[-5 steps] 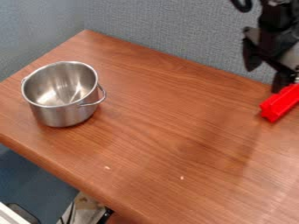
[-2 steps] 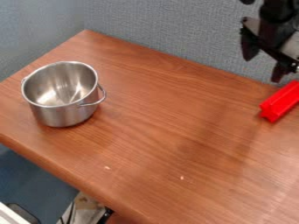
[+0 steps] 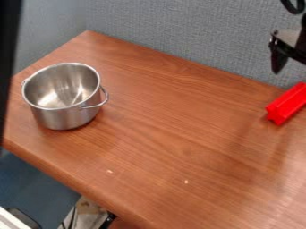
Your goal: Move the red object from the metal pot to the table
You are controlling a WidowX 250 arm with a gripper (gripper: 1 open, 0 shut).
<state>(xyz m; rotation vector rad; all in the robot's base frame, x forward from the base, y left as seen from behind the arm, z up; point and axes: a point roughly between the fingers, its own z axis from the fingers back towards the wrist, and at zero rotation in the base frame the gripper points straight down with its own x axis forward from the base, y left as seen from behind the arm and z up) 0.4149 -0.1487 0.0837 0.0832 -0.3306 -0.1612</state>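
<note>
The red object (image 3: 285, 103) lies flat on the wood-grain bench (image 3: 180, 134) near its right edge, well apart from the empty metal pot (image 3: 63, 94) at the left, while the pincer (image 3: 287, 52) hangs above it, spread wide and holding nothing.

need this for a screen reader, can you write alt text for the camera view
A red object lies on a reddish-brown wooden table near its right edge, apart from an empty metal pot at the left. The robot's dark gripper, jaws open and holding nothing, hangs above the red object at the upper right.
</note>
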